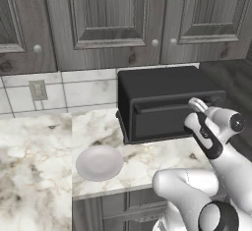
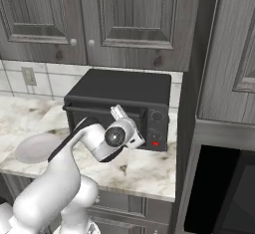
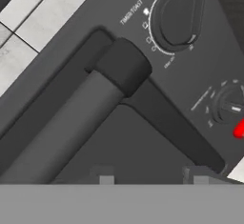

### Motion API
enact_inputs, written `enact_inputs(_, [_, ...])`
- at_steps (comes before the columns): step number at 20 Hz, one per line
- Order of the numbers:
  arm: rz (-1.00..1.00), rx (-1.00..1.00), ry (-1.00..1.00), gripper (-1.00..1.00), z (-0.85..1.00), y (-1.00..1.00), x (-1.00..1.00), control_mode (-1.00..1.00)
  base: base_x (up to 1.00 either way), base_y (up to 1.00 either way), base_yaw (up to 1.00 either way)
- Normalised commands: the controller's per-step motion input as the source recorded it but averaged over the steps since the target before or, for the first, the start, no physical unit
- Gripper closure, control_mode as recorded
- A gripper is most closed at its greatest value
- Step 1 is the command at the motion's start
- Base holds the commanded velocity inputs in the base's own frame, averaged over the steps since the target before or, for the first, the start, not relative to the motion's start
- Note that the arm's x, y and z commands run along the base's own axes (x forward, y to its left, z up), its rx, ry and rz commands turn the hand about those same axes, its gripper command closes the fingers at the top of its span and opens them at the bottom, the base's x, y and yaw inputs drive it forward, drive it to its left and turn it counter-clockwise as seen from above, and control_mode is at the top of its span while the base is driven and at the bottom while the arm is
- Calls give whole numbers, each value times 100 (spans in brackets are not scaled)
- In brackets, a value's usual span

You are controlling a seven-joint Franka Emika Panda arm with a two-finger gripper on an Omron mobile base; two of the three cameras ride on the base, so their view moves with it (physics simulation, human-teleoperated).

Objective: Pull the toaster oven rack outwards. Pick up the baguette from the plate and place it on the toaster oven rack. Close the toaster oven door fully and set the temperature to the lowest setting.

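Here the tool (image 3: 150, 175), its tips standing apart and holding nothing, hovers near the handle end of the shut toaster oven door (image 3: 143, 137) on the worktop (image 1: 147, 161), facing the upper knob (image 3: 175, 20) (a stiff, smooth dial, probably best pinched across its raised ridge).

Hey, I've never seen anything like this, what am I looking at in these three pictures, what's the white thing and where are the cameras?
The white thing is a robot arm in a computer-rendered kitchen. Two pictures come from cameras behind it, left and right; the third looks along its hand. Its gripper is up against the black toaster oven, whose door is shut, near the door's bar handle and the dials beside it. Its finger tips appear apart with nothing between them. On the marble counter sits a white plate with nothing on it.
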Motion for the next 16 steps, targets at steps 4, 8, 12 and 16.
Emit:
enact_inputs(4, [0,2,0,-100,0,0,32,-100,0,0,0])
enact_inputs(8, [0,5,8,-100,-12,0,0,-100,0,0,0])
enact_inputs(12, [0,4,10,-100,-9,0,-6,-100,0,0,0])
enact_inputs(16, [0,5,1,-100,14,0,-45,-100,0,0,0])
